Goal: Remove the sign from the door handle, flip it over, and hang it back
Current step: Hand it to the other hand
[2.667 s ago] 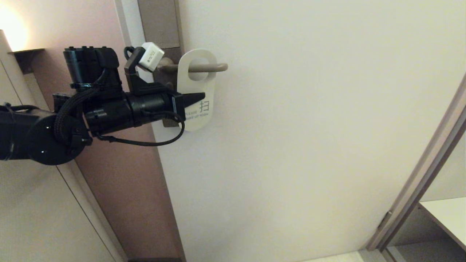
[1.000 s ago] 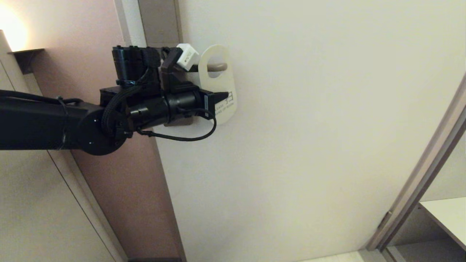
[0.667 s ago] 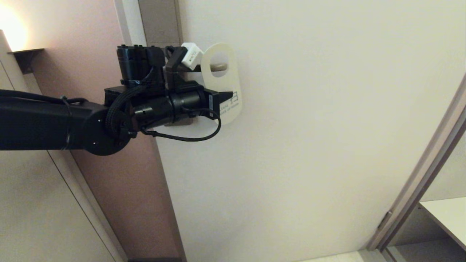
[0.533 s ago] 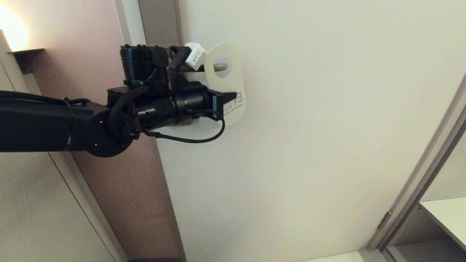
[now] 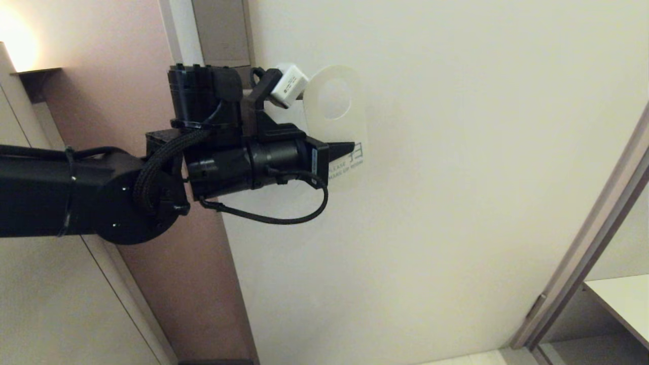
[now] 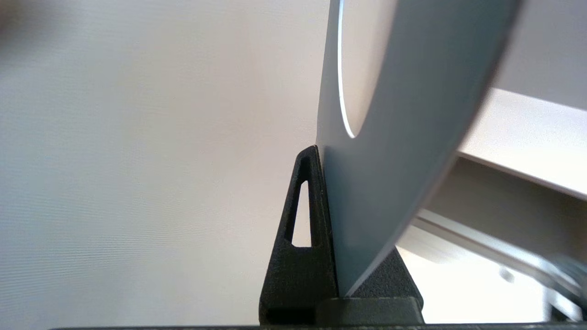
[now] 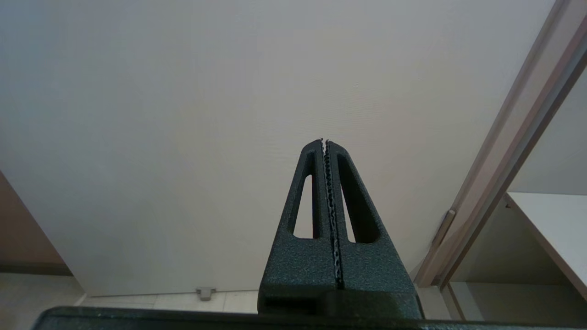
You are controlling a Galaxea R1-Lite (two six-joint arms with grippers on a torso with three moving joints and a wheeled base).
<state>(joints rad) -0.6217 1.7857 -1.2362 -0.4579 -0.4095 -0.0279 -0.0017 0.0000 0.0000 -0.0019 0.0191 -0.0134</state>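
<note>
L gripper (image 5: 345,148) pinches the sign (image 5: 337,121) by its lower half, white face out, held in the air in front of the door (image 5: 456,177) w/ nothing through its hole; R gripper (image 7: 324,142) parked, fingers pressed together.

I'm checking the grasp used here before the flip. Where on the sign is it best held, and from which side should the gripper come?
Grip the solid lower part of the sign, below the oval hole, coming in edge-on from the handle side, as the left gripper does now. The sign is a thin flat sheet, so shut fingers pinch both faces; that probably leaves the hole free for rehanging.
</note>
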